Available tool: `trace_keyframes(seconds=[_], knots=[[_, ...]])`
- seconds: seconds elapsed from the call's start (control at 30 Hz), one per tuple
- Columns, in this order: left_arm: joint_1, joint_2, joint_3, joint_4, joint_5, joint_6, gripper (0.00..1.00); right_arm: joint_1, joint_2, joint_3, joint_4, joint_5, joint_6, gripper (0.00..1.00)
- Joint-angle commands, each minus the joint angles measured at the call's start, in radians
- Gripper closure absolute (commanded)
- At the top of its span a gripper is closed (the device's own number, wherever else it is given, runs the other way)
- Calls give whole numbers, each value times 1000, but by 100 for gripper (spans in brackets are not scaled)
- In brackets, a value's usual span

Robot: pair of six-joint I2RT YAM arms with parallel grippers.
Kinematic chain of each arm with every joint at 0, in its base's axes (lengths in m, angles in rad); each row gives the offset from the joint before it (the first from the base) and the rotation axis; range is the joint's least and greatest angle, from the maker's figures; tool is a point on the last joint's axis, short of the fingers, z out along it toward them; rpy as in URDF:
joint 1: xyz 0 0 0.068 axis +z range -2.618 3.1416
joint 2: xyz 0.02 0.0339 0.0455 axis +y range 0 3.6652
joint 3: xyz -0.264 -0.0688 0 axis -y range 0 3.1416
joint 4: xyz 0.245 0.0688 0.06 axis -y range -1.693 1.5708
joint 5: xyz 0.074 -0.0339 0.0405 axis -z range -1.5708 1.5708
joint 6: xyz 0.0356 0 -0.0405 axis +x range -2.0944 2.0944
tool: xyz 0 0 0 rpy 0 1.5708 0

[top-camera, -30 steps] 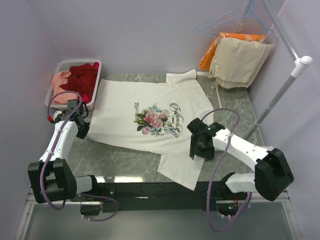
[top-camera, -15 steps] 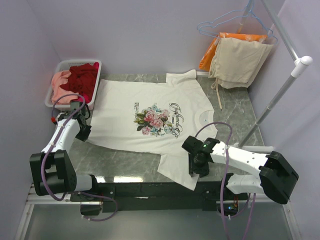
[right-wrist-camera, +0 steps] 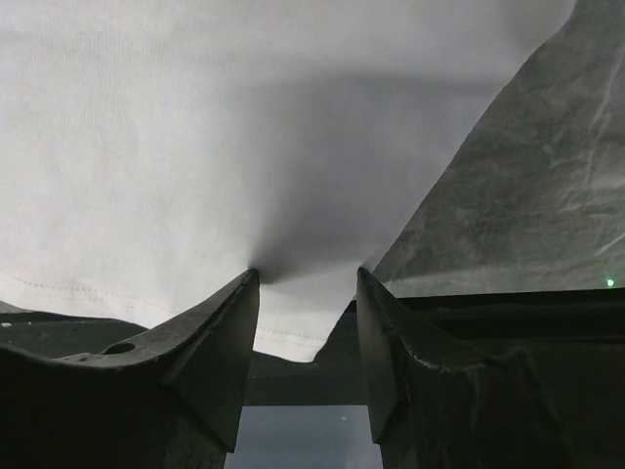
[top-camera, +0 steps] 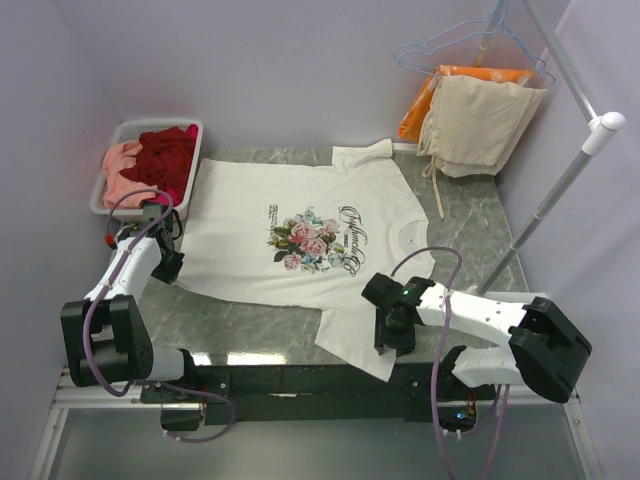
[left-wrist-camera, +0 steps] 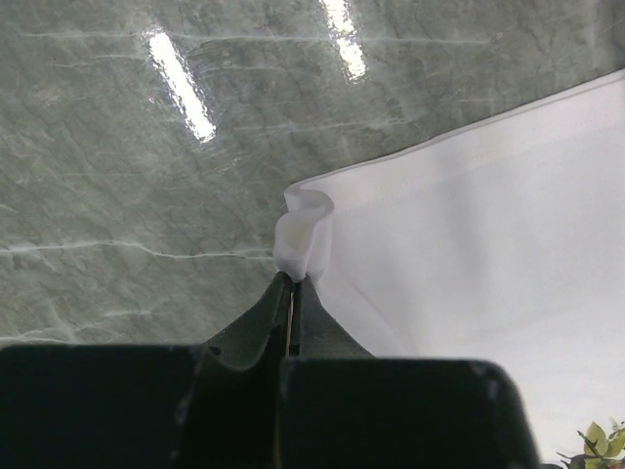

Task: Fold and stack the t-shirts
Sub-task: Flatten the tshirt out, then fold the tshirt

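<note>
White short-sleeved cotton t-shirt with rose print [top-camera: 240, 250] spread flat across the grey marble worktop [top-camera: 250, 325], one sleeve over the near edge. Left gripper [left-wrist-camera: 293, 280] fingers pressed together, pinching its hem corner by the left edge. Right gripper [right-wrist-camera: 305, 278] fingers spread, straddling that sleeve.

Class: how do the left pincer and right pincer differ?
The left pincer is shut, pinching a corner of the white t-shirt; the right pincer has jaws apart over the cloth. The left pincer is at the shirt's hem, the right pincer at the near sleeve. Both are on that shirt.
</note>
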State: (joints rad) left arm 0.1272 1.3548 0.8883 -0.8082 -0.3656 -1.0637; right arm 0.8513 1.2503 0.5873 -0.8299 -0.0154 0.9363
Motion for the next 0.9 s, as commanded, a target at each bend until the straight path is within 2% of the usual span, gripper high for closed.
trace_keyframes(seconds=[0.0,0.2,0.33,0.43,0.47,0.53,0.87], knots=[[-5,6,23,0,-33,22,99,6,3,-35,21,-11,53,48],[-4,9,34,-8,-35,31,99,5,27,-69,77,-50,68,50],[-4,7,41,-14,-33,33,99,5,29,-69,92,-61,68,60],[-3,6,46,-17,-32,33,99,8,28,-64,92,-58,70,76],[-3,4,46,-19,-32,34,99,5,29,-61,77,-45,71,86],[-3,3,46,-28,-35,31,99,6,18,-47,54,-25,73,98],[-6,-114,2,-128,-102,-31,99,3,-90,115,-256,173,101,100]])
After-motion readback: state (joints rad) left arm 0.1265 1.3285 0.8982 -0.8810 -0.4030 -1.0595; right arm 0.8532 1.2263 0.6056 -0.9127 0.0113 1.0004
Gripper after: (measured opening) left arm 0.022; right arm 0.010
